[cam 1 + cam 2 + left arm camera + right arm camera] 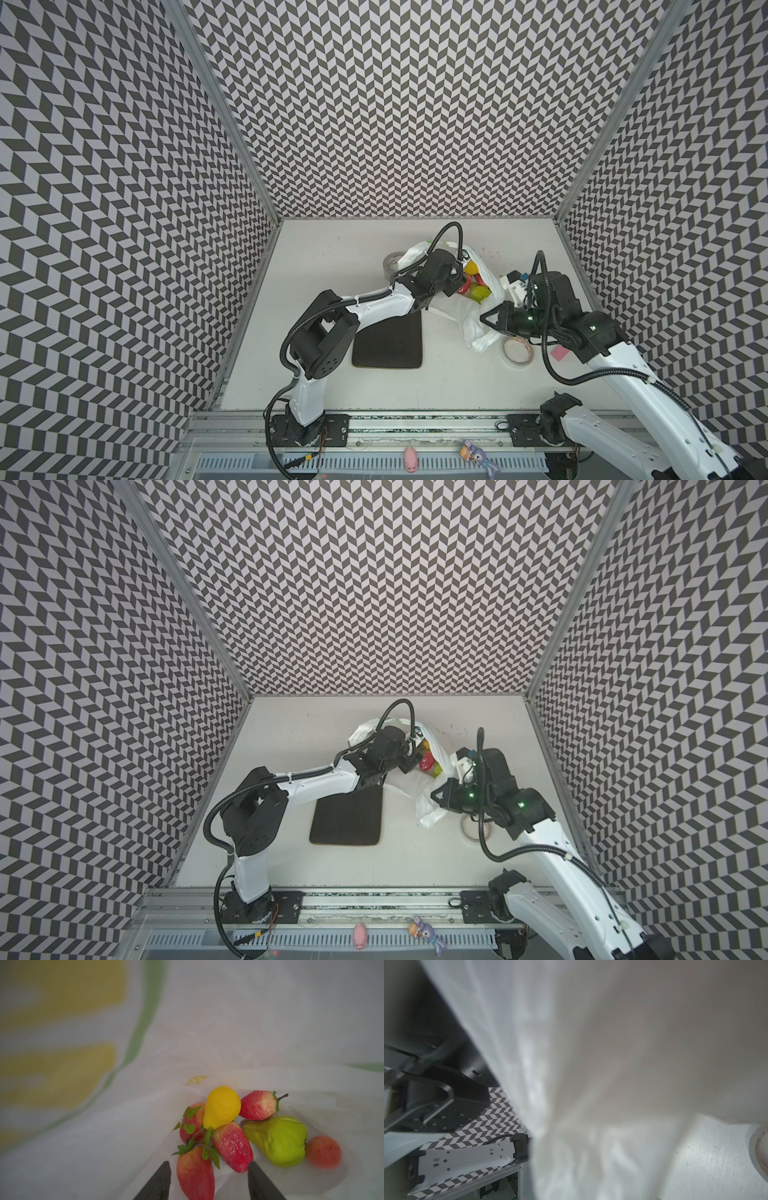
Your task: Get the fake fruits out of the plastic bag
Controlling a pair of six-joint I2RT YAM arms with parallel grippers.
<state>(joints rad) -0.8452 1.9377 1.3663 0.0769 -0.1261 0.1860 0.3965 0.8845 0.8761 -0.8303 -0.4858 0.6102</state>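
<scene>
Seven fruits (232, 1147) — one pear (278, 1140), one plastic bag (471, 324)

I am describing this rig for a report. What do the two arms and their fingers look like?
The left arm and right arm both have white shells on the long links and black joint housings. A black ribbed cable loops along each. Small green lights glow on the right one. The left fingers are dark, flat and taper to points.
</scene>
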